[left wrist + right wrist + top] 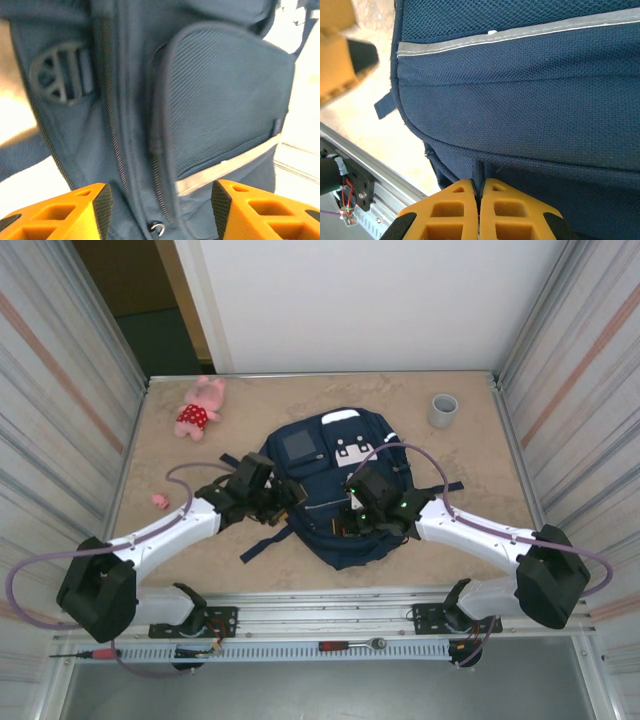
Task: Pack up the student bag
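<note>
A pink soft toy (199,407) in a red dotted dress lies at the far left of the tan surface (480,465). A grey cup (443,410) stands upright at the far right. A tiny pink thing (159,502) lies near the left edge. Down in front lie a red-handled screwdriver (85,652) and a ratchet tool (352,645).

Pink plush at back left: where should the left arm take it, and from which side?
The pink plush toy lies flat on the table, head toward the back. Come straight down and close across its red-dressed torso, which is narrower than the head.
</note>
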Robot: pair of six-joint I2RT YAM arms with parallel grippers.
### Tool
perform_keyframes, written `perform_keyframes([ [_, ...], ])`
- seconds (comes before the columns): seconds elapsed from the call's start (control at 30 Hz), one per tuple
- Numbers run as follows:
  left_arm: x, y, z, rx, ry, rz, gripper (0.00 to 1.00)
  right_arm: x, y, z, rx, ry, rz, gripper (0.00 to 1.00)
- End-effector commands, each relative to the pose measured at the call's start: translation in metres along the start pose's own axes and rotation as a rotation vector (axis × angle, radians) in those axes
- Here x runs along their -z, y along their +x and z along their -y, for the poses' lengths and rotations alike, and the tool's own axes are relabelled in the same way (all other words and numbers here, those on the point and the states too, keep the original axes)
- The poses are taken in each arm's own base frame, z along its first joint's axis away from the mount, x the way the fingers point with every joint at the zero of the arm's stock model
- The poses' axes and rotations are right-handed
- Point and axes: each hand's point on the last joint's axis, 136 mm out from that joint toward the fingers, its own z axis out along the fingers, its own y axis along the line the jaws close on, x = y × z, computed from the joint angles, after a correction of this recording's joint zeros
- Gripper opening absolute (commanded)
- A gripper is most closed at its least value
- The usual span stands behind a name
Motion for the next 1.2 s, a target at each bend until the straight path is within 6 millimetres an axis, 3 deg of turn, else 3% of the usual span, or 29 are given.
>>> perform_keyframes([
  [0.0,-0.008,0.005,0.008,0.144,0.033,0.005,0.55,0.009,-0.012,-0.013,0.04,-0.025,0.047,0.0],
  [0.2,-0.033,0.013,0.027,0.178,0.077,-0.056,0.47,0.008,-0.01,-0.013,0.048,-0.031,0.036,0.0],
  [0.37,-0.036,0.017,0.035,0.189,0.1,-0.087,0.39,0.009,-0.008,-0.011,0.045,-0.027,0.039,0.0],
  [0.57,-0.031,0.014,0.031,0.183,0.1,-0.064,0.06,0.009,-0.006,-0.009,0.052,-0.019,0.037,0.0],
  [0.63,-0.029,0.014,0.026,0.175,0.077,-0.064,0.0,0.011,-0.007,-0.005,0.063,0.007,0.036,0.0],
  [0.93,-0.025,0.018,0.03,0.149,0.083,-0.086,0.0,-0.002,-0.015,-0.003,0.101,0.068,0.004,0.17],
  [1.17,-0.023,0.018,0.031,0.142,0.086,-0.086,0.0,-0.01,-0.015,0.0,0.125,0.099,-0.034,0.21],
])
